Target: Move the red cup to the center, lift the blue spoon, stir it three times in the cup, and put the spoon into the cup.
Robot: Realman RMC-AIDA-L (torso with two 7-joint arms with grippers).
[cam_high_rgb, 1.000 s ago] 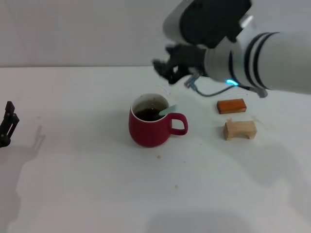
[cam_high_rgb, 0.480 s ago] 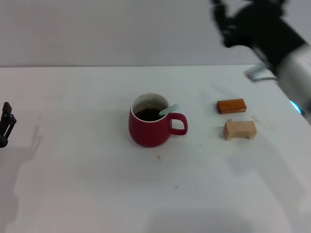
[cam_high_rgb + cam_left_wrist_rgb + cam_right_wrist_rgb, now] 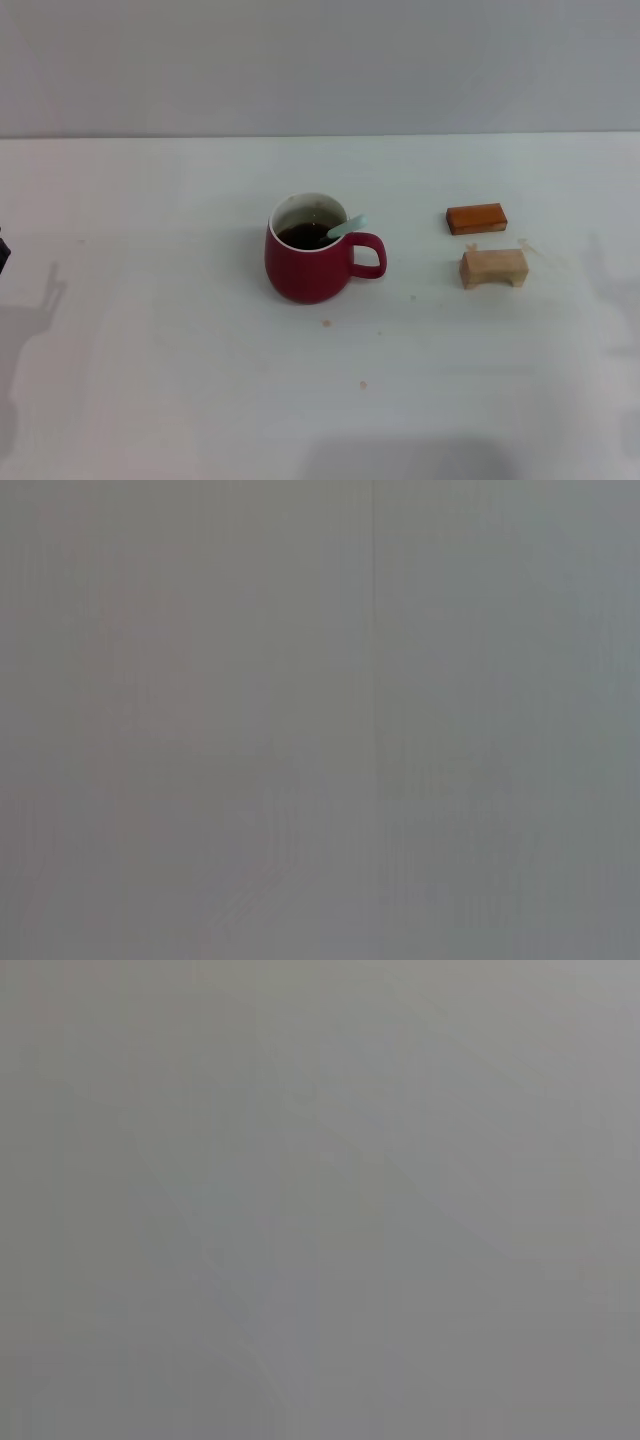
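Blue spoon (image 3: 347, 226): only the pale handle end shows above the rim; the bowl is hidden inside the red cup (image 3: 308, 266), under the dark liquid.
Left edge of head view: a small dark sliver, cut off, cannot be identified.
Left wrist view: uniform grey, nothing discernible.
Right wrist view: uniform grey, nothing discernible.
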